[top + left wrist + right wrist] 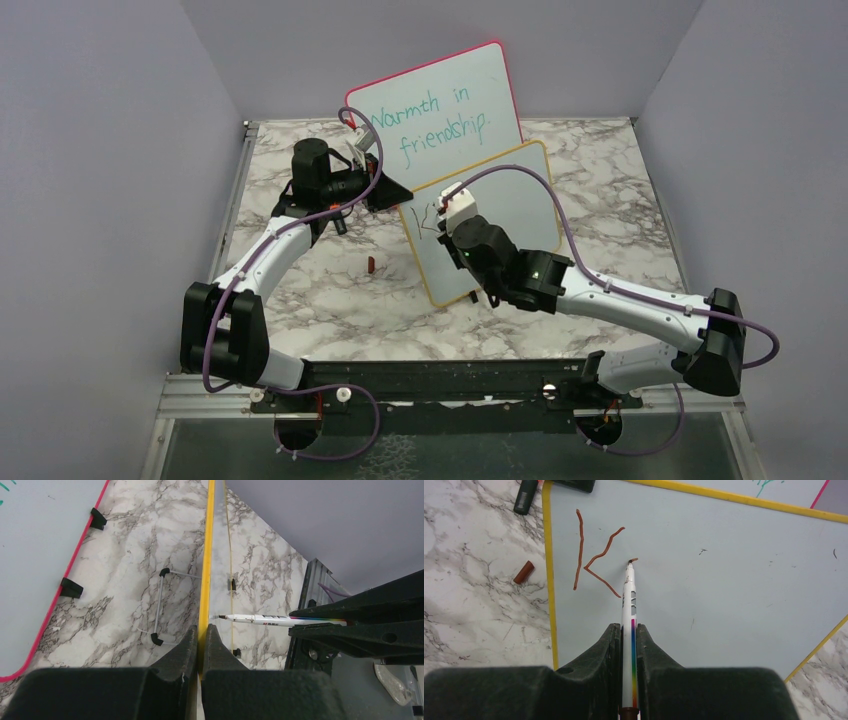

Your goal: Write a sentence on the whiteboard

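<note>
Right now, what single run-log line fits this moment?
phase: writing | left gripper: shut on whiteboard edge | right gripper: shut on marker, tip on board | sentence: only K drawn | cap: loose beside whiteboard

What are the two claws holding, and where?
The right gripper pinches the marker by its striped barrel; left gripper clamps the whiteboard by its yellow edge.

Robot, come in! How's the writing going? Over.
Left gripper shut on whiteboard edge. Right gripper shut on marker, tip on surface just past the K. Marker cap on table, off the board.
</note>
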{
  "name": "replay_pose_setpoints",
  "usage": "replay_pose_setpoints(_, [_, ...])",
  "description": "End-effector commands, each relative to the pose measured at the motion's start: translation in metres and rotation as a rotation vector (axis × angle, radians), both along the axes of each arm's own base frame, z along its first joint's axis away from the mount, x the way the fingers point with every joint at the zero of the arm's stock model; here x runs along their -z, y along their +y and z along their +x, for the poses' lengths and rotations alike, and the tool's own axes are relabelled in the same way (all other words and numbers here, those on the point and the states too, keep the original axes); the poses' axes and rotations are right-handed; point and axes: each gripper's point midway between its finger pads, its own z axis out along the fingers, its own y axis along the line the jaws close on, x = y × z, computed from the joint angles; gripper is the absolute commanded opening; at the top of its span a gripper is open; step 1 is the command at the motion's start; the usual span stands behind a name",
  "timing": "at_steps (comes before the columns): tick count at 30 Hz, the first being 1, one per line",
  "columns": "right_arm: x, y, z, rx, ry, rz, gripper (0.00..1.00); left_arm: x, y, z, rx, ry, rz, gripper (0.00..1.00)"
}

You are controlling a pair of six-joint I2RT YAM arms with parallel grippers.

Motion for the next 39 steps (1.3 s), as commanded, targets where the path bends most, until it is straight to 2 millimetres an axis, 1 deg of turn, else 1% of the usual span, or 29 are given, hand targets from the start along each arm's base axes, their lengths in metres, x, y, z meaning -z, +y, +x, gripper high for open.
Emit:
replay_pose_setpoints(1, [-0.002, -0.011, 0.004, 0.060, -0.009, 0.004, 0.01, 0.016, -0.003, -0.007, 0.038, 0.047, 0.024, 0.00])
replay_pose_setpoints(9, [-0.005, -0.009, -0.007, 0.001, 0.012, 0.043, 0.01, 0.016, -0.002, -0.006, 0.029, 0.046, 0.032, 0.00])
replay_pose_setpoints(13, [-0.002, -0.010, -0.009, -0.005, 0.026, 0.035, 0.01, 0.016, -0.002, -0.006, 0.027, 0.044, 0.035, 0.00])
replay_pose_setpoints(20, [0.001, -0.004, -0.009, -0.015, 0.030, 0.049, 0.01, 0.016, -0.002, -0.007, 0.029, 0.042, 0.035, 0.00])
replay_pose_setpoints(27, [-0.002, -0.003, -0.003, 0.007, 0.007, 0.056, 0.01, 0.017, -0.002, -0.007, 0.033, 0.045, 0.034, 0.00])
replay_pose_setpoints(34, [0.003, 0.000, -0.002, 0.005, 0.014, 0.036, 0.01, 0.017, -0.003, -0.007, 0.034, 0.046, 0.034, 0.00])
replay_pose_setpoints(39, [0.009, -0.003, -0.001, 0.017, 0.018, 0.013, 0.01, 0.017, -0.003, -0.007, 0.036, 0.048, 0.034, 0.00])
